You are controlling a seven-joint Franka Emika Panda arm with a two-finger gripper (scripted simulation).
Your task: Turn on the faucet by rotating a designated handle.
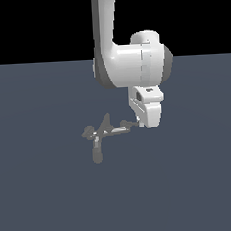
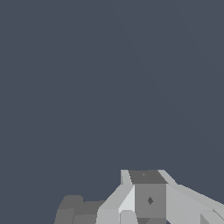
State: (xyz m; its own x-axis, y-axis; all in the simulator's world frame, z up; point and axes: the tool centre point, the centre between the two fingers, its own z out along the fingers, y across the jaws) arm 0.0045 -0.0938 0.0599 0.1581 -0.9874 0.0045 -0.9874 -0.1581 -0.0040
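The small dull grey faucet (image 1: 101, 132) stands on the floor, its thick tube spout (image 1: 97, 152) pointing toward the camera and its pointed fin upright. The handle (image 1: 119, 129), a thin arm with a pale streak, reaches toward the exterior view's right and ends in a short crossbar (image 1: 125, 122). My gripper (image 1: 139, 122) hangs low from the white arm and sits right against the handle's crossbar end. In the wrist view the fingers (image 2: 148, 199) sit together with no gap between them, and a grey faucet part (image 2: 74, 211) lies beside them. They hold nothing.
The faucet's stubby rounded knob (image 1: 88, 132) sticks out on the side away from the gripper. The dark blue-grey floor (image 1: 188, 190) spreads flat all around. The white arm (image 1: 129, 64) rises above the faucet.
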